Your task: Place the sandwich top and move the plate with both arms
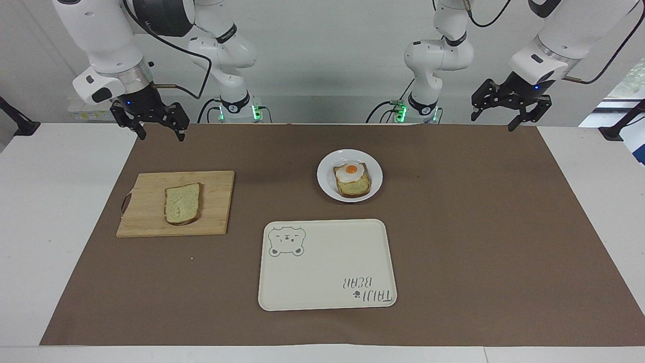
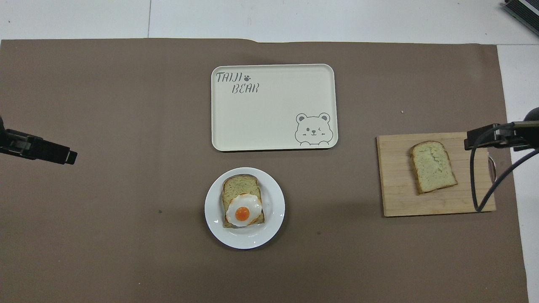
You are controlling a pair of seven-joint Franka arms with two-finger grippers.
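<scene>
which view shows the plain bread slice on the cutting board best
The overhead view: the sandwich top lies flat and unblocked, with its full outline and crust clear on the cutting board. The facing view shows the same slice smaller and foreshortened, though also unblocked.

Bright even light, soft faint shadows, sharp focus

So the white worktop [image 1: 60, 212] has a big brown mat [image 1: 478, 227] covering most of it. Sitting on the mat: a wooden cutting board [image 1: 146, 222] toward the right arm's end, the plate [image 1: 325, 184] around the middle, and a cream bear-print tray [image 1: 327, 272] just beside the plate, farther from the robots.
</scene>
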